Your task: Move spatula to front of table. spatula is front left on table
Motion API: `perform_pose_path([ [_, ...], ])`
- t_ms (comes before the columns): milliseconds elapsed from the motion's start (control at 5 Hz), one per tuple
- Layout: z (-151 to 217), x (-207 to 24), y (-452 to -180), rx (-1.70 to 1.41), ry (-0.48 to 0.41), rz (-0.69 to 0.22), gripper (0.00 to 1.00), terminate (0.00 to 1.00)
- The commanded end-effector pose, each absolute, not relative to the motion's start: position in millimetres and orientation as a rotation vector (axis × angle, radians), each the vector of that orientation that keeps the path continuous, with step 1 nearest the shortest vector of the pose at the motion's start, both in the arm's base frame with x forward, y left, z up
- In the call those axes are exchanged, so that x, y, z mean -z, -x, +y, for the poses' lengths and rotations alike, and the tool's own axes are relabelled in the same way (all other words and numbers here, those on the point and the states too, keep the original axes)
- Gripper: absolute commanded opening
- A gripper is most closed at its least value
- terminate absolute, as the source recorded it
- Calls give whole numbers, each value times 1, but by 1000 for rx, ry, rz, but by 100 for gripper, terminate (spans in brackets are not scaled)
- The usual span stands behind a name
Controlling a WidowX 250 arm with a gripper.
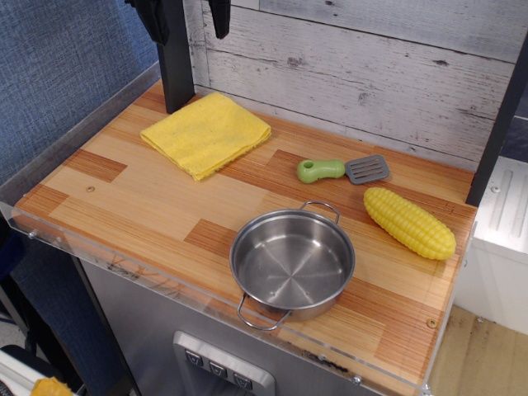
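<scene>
A tabletop (pixel 148 194) of light and reddish-brown striped planks, edged by a clear acrylic rim, is shown. A folded yellow cloth (pixel 206 132) is laid near one end. A spatula (pixel 342 170) with a green handle and grey slotted blade is placed just beside a yellow corn cob (pixel 409 222). A steel pot (pixel 292 262) is set near the rim.
</scene>
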State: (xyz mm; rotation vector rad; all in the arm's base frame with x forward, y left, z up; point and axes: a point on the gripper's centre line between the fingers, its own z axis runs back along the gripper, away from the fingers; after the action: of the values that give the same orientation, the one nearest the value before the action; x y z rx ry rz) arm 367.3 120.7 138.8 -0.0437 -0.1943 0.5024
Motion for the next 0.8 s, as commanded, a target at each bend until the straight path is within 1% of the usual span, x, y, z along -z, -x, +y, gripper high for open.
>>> perform_pose_path([
  [0,121,-139,-367,-502,44,-194,100,0],
  [200,113,-145,-385,-317,65,-236,100,0],
  [400,96,-151,-399,-110,68,-269,100,0],
  [600,78,-154,-403,92,86,-292,100,0],
])
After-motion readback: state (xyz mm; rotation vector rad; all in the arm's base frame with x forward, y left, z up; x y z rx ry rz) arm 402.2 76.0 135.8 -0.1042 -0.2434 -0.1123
